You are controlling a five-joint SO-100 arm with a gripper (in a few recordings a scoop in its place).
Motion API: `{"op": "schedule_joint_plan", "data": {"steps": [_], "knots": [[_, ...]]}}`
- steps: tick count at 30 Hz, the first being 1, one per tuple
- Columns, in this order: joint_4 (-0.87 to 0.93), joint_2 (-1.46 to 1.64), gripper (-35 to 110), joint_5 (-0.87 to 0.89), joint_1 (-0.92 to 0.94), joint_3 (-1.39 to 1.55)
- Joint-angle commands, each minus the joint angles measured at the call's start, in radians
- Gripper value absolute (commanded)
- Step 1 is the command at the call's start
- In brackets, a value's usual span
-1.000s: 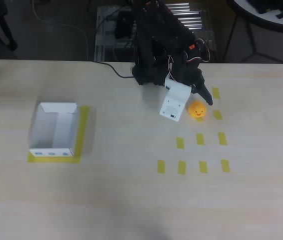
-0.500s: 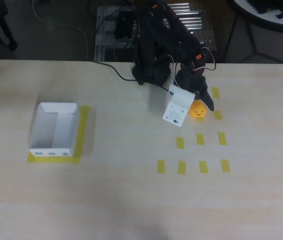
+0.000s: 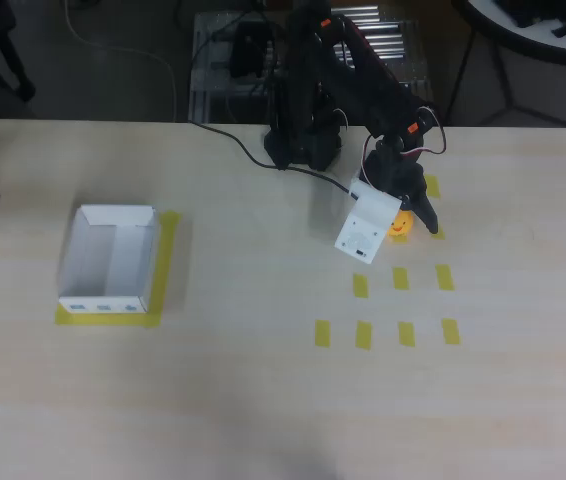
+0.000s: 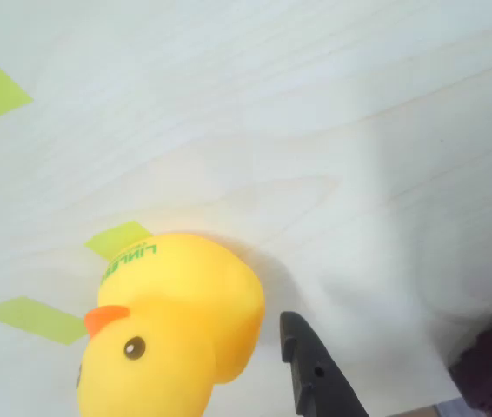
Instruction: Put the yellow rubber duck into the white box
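Yellow and rounded, the duck (image 3: pixel 399 226) sits on the pale wood counter (image 3: pixel 263 380) right beneath the arm's (image 3: pixel 348 90) wrist, partly hidden by the white block on it in the overhead view. The gripper (image 3: pixel 415 212) is lowered over the duck, with one dark finger (image 3: pixel 425 208) just to the duck's right. In the wrist view the duck (image 4: pixel 169 334) fills the lower left, orange beak and dark eye showing, and a black finger (image 4: pixel 315 373) stands just beside its flank, seemingly apart from it. The fingers are spread, not pinching. Yellow tape marks (image 3: pixel 401 278) lie near the fingers. The box (image 3: pixel 109 259) stands well to the fingers' left, on a yellow tape outline.
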Motion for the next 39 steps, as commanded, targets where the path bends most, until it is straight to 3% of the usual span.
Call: {"op": "schedule_joint_plan", "data": {"steps": [1,17,18,21,22,28,39], "knots": [[-0.017,-0.003,53,0.002,-0.037,-0.087],[-0.110,-0.025,47,0.020,-0.075,0.018],[-0.110,-0.025,42,0.020,-0.077,0.021],[-0.114,-0.029,12,0.020,-0.083,0.032],[-0.115,-0.031,9,0.018,-0.083,0.037],[-0.118,-0.031,0,0.018,-0.089,0.046],[-0.040,0.025,0,0.046,-0.011,-0.049]]}}
